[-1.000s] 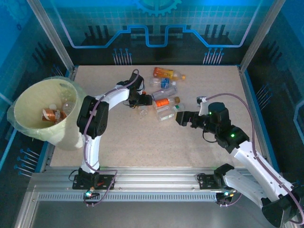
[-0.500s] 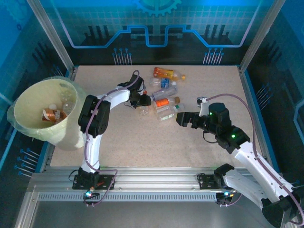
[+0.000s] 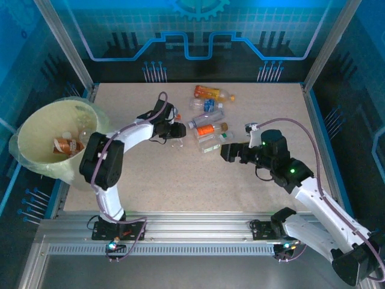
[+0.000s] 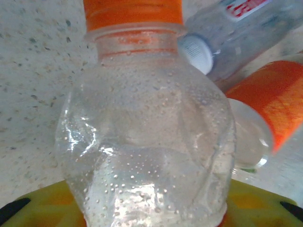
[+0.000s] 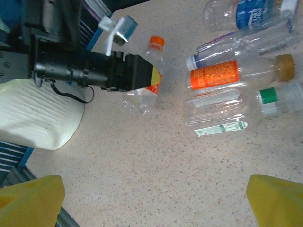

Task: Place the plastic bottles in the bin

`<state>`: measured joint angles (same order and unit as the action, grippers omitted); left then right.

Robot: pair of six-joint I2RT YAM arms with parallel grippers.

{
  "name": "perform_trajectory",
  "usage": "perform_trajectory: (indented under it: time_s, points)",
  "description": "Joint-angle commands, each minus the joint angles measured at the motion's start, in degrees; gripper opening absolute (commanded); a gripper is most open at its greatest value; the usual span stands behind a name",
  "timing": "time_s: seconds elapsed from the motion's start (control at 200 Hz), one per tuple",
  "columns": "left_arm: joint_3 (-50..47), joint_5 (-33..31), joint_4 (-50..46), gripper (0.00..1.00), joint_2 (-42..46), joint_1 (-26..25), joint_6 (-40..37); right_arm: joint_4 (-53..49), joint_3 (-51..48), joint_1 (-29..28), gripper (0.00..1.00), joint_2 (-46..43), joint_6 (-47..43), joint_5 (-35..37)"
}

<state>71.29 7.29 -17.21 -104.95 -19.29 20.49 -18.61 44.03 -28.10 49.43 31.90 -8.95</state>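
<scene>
Speckled table [image 3: 180,180]: left hand [image 5: 142,74] pinches a clear orange-capped bottle [image 4: 147,142] (crushed), right hand [image 3: 226,152] spread wide.

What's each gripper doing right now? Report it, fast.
Left gripper: shut on the clear orange-capped bottle.
Right gripper: open, holding nothing.

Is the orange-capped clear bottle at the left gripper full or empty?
Empty, apart from droplets: the left wrist view shows the bottle clear through, with dented walls and no liquid level.
</scene>
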Motion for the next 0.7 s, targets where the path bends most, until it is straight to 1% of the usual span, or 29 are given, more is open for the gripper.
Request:
perform_trajectory:
  time_s: [0.0,0.175,0.405,0.59,0.695]
  points:
    - [-3.21,-1.45,3.72,0.37,6.48,0.3,1.02,2.71,0.0,-1.66,1.0,0.95,-0.28,-1.0]
    - [-6.93,-2.02,3.61,0.37,15.26,0.3,1.4,6.56,-0.22,-4.68,1.0,2.49,0.18,1.39]
    - [-6.41,-1.84,-2.08,0.37,25.23,0.32,2.12,10.98,-0.11,-7.28,1.0,4.38,0.59,5.2]
    - [-1.47,-1.94,-9.73,0.38,35.13,0.41,0.32,12.45,0.01,-7.59,1.0,4.8,1.37,7.55]
    - [2.28,-4.53,-13.97,0.39,39.49,0.39,-1.81,11.9,0.0,-7.59,1.0,4.8,2.24,10.6]
